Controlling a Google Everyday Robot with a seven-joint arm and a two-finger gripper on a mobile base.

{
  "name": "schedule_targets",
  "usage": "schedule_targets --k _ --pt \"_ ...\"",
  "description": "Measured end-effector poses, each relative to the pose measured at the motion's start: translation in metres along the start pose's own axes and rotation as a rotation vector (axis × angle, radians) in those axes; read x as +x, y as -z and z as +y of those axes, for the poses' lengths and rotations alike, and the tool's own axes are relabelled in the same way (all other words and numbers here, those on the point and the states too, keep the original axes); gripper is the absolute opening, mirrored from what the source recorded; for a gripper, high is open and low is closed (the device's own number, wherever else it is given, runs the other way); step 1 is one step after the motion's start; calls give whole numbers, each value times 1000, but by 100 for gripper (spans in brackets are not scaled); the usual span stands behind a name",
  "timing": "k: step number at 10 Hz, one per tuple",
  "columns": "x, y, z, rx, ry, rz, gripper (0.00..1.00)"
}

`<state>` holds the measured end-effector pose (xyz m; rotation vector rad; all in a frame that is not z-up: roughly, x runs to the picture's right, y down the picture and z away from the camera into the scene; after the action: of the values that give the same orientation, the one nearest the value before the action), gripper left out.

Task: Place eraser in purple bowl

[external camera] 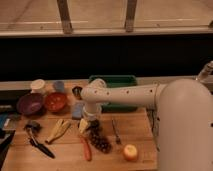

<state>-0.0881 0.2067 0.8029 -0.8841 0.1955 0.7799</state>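
- Gripper [93, 123] hangs low over the middle of the wooden table [140, 127], at the end of the white arm [125, 94] that reaches in from the right and bends downward.
- Pincer spread wide, and nothing seen pinched in it.
- Eraser [96, 131]: the small dark oblong lying flat on the table right under the gripper, just above the bunch of grapes [101, 143]. Its edges merge with the fingers' shadow, so I cannot tell whether they touch.
- Purple bowl [29, 104] sits at the far left of the table, just beside the orange bowl [55, 101] and well apart from the eraser. It looks empty.
- Blue sponge [78, 109] lies between the bowls and the gripper. Fork [116, 132] lies to the right.
- Handling, my judgement: the eraser should be light, firm with slight give, and rubbery enough to resist slipping. Not fragile.
- Best hold: across the narrow width at mid-length, fingers straddling the long sides and coming straight down.
- Risk: the grapes crowd one side, so a finger could nudge them or tip the block.
- Task stage: the pick is not yet done. The carry to the far left is still ahead.
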Motion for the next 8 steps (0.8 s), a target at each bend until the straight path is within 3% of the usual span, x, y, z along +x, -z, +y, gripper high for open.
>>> schedule_targets --k 8 --pt "-20 -11 -19 15 43 -3 75"
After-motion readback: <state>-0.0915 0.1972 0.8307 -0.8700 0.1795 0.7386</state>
